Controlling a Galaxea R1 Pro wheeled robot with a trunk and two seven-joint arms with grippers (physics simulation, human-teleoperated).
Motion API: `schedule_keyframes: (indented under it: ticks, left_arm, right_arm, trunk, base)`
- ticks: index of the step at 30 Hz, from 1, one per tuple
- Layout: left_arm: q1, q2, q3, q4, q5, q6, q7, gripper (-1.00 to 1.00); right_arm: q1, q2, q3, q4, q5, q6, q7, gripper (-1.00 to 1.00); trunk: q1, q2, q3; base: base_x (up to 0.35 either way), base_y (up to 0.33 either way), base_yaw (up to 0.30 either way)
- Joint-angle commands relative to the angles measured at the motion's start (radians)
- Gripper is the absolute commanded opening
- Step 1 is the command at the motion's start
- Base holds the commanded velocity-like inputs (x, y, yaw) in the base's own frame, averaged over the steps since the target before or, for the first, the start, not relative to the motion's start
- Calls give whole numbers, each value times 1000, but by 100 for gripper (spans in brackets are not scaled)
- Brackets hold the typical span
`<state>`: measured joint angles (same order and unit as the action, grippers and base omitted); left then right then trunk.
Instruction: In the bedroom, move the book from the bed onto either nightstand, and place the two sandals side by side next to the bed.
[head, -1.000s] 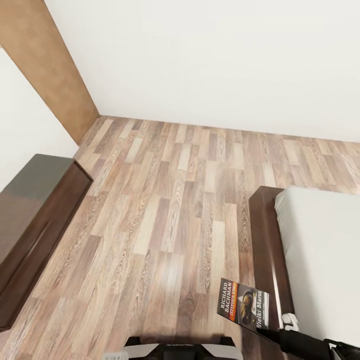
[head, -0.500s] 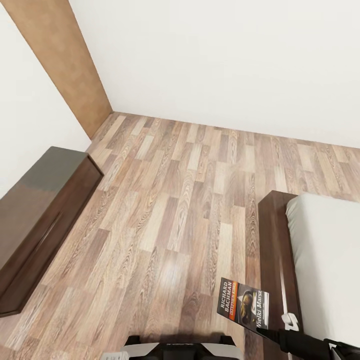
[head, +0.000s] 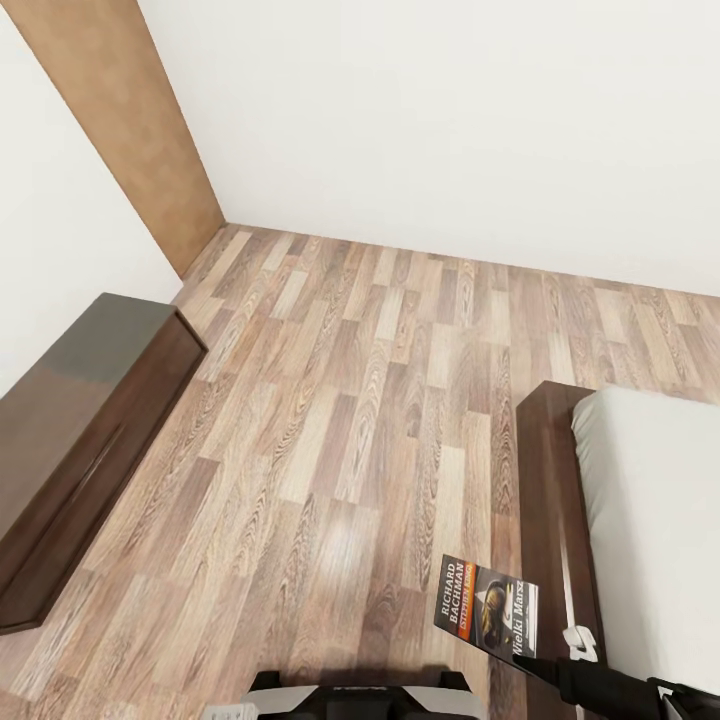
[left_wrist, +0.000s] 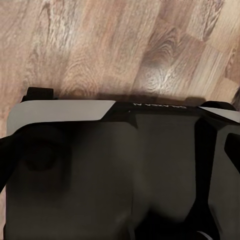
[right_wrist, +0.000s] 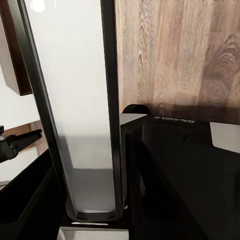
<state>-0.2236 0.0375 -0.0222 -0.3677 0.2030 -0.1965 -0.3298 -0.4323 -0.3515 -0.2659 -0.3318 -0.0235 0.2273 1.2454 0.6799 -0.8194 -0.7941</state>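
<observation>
Already right gripper (head: 545, 660) grips the paperback book (head: 487, 607) by its lower corner; thin, light, probably floppy. Left fingers: cannot tell.

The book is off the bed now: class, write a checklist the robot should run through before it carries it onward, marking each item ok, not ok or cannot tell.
1. Book held by the right pincer: ok, held in the air at one edge.
2. Book clear of the bed: ok, over the floor.
3. Nightstand in sight: not ok.
4. Long bench mistaken for target: cannot tell.
5. Left pincer free: cannot tell.
6. Sandals located: not ok.
</observation>
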Motion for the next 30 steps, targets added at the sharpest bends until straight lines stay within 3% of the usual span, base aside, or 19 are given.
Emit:
schedule_keyframes:
  ticks: [1,12,16,22,26,30]
  left_arm:
    - [0,1,-2,1,10,-1,-5,100]
    - [0,3,3,2,11,-2,-4,100]
    - [0,3,4,81,13,-1,-4,100]
    - [0,4,4,122,12,-1,-4,100]
    - [0,4,4,232,12,-1,-4,100]
    - [0,4,4,271,12,-1,-4,100]
  right_arm:
    - [0,0,-3,0,-3,10,3,-100]
    - [0,-1,-3,82,-3,10,3,-100]
    - [0,-1,-4,87,-3,10,3,-100]
    - [0,-1,-4,88,-3,9,3,-100]
    - [0,-1,-4,88,-4,10,3,-100]
    - [0,-1,-4,88,-4,10,3,-100]
  trunk:
    - [0,-1,0]
    - [0,-1,15]
    - [0,-1,21]
    - [0,-1,31]
    - [0,-1,37]
    - [0,-1,44]
  base:
    - [0,0,0]
    - [0,0,0]
    - [0,0,0]
    - [0,0,0]
    - [0,0,0]
    - [0,0,0]
